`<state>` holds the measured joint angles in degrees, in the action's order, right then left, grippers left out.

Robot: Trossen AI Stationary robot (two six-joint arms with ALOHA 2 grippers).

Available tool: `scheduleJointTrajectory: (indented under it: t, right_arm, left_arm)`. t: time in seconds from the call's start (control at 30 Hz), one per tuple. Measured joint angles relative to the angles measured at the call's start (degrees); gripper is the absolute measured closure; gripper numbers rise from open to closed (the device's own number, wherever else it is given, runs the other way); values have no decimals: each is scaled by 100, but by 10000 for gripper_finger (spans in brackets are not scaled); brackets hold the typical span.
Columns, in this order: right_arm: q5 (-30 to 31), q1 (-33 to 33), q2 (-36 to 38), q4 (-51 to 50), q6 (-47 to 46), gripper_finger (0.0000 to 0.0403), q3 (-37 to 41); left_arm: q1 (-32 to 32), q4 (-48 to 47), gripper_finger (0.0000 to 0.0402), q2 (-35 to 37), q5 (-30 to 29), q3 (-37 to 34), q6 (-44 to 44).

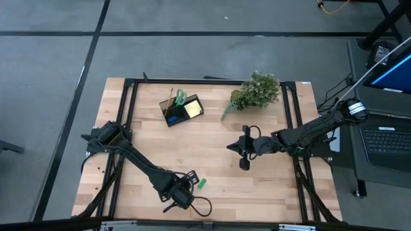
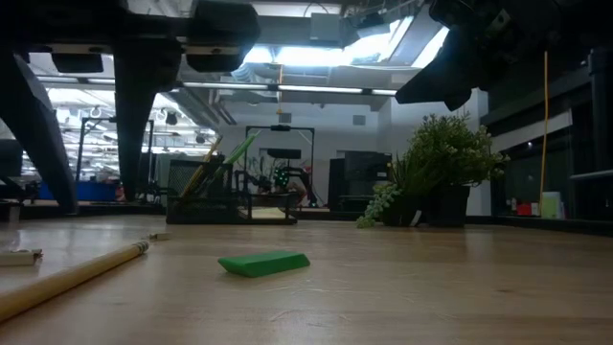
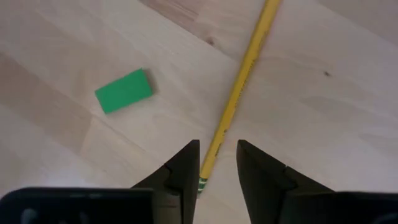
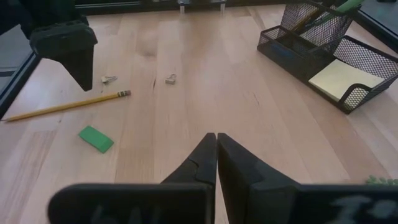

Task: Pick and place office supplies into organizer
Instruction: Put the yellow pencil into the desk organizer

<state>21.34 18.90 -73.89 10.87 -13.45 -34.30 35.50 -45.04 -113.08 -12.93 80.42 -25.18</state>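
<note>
Two fingers of the left claw (image 3: 217, 171) stand narrowly parted astride the yellow pencil (image 3: 239, 93) on the table (image 3: 323, 81); green block (image 3: 124, 91) just beside. Recommendation: descend squarely, then close. Right claw (image 4: 216, 155) waits shut.

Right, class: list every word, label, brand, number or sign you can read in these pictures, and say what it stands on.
None can be read.
Yellow wooden pencil: no print shows on its side.
Flat green rectangular block: plain faces.
Pale yellow sticky-note pad in the black mesh organizer: blank.
Open laptop beside the table: screen and keys too small to read.
</note>
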Motion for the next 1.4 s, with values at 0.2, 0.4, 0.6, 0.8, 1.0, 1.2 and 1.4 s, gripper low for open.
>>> scheduleJointTrajectory:
  t: [0.2,0.4,0.6,0.8,1.0,1.2,1.4]
  right_arm:
    - [0,-2,0,-2,0,386,0]
    - [0,-1,0,-29,20,386,0]
    - [0,-2,0,-120,18,386,-2]
    - [0,-2,0,-164,20,386,-2]
    - [0,-2,0,-170,13,386,-2]
    - [0,-1,0,-212,17,386,-2]
    - [0,-2,0,-221,17,386,-2]
  left_arm:
    - [-139,54,299,-99,135,0,-158]
    - [-201,73,303,-356,242,0,-460]
    - [-231,79,304,-466,510,24,-462]
    - [-329,87,305,-474,806,22,-468]
    - [-512,96,321,-485,1332,15,-654]
    - [-605,109,333,-494,1456,11,-811]
    - [-605,118,343,-496,1464,9,-699]
